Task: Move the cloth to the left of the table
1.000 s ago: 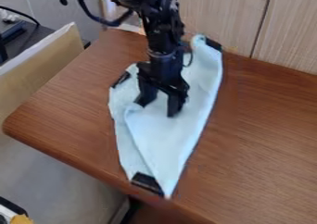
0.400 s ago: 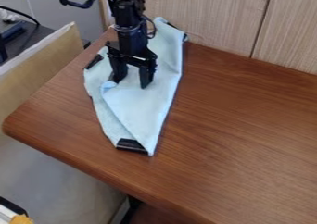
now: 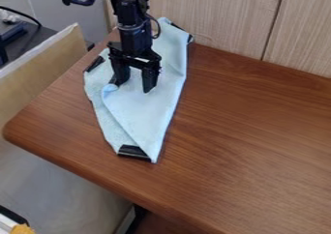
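Note:
The gripper point(image 3: 132, 85) points down over the upper middle of the light blue cloth point(image 3: 138, 113), its two fingers spread apart and their tips at the cloth. Pale cloth shows between the fingers, and a small raised fold lies by the left one. The cloth is long and partly folded, with black patches at its corners, and lies on the left part of the brown wooden table point(image 3: 252, 126). Its lower end narrows to a point. The arm covers part of its upper left.
A wood-panel wall point(image 3: 219, 15) stands along the table's back edge. Left of the table are a tan board point(image 3: 45, 71) and a dark surface with cables. The table's rounded corner is at the lower left.
The gripper and the cloth have moved together to the left and toward the back of the table, mostly before the second frame, with only a slight shift since. The fingers remain apart.

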Action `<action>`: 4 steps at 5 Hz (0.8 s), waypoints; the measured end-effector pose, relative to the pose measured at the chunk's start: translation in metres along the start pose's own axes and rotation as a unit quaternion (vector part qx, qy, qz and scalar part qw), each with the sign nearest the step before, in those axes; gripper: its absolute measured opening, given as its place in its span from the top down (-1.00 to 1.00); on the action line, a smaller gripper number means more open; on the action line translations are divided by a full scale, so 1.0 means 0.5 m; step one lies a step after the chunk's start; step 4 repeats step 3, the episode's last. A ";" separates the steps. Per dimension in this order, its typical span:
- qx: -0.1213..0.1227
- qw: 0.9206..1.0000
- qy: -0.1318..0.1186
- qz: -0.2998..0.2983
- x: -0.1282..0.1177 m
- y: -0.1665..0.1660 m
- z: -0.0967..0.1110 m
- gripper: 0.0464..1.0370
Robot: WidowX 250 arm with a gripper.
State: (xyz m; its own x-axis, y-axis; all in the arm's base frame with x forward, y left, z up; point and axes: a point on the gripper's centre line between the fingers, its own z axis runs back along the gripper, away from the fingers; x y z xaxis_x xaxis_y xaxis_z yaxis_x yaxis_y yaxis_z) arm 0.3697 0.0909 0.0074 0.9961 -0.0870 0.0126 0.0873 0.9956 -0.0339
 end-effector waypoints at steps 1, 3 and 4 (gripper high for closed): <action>-0.005 1.000 -0.002 -0.017 0.011 -0.015 0.024 -0.92; 0.008 0.998 -0.046 -0.051 0.013 -0.029 0.144 -0.93; 0.008 0.998 -0.046 -0.051 0.013 -0.029 0.144 -0.93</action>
